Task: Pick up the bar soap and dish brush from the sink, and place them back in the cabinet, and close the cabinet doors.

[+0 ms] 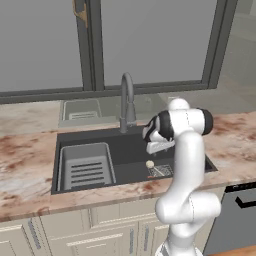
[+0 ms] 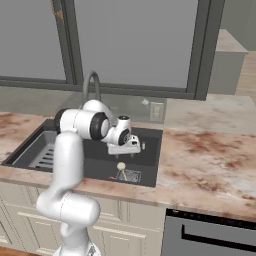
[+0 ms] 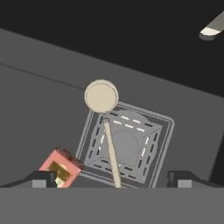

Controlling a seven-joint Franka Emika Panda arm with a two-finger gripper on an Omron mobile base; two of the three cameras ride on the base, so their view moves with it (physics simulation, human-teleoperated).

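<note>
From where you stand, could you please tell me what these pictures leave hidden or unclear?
- Soap: in the hand view its lower end is cut off at the bottom edge; in the base views it is too small to read.
- Brush: in the hand view its handle end runs off the bottom.
- Gripper: in the base views the fingers are too small to judge; the hand view shows them apart.
- Sink: in the left base view the arm covers its right end.

dish brush (image 3: 108,127) handle end cut off | bar soap (image 3: 61,167) partly hidden
</note>
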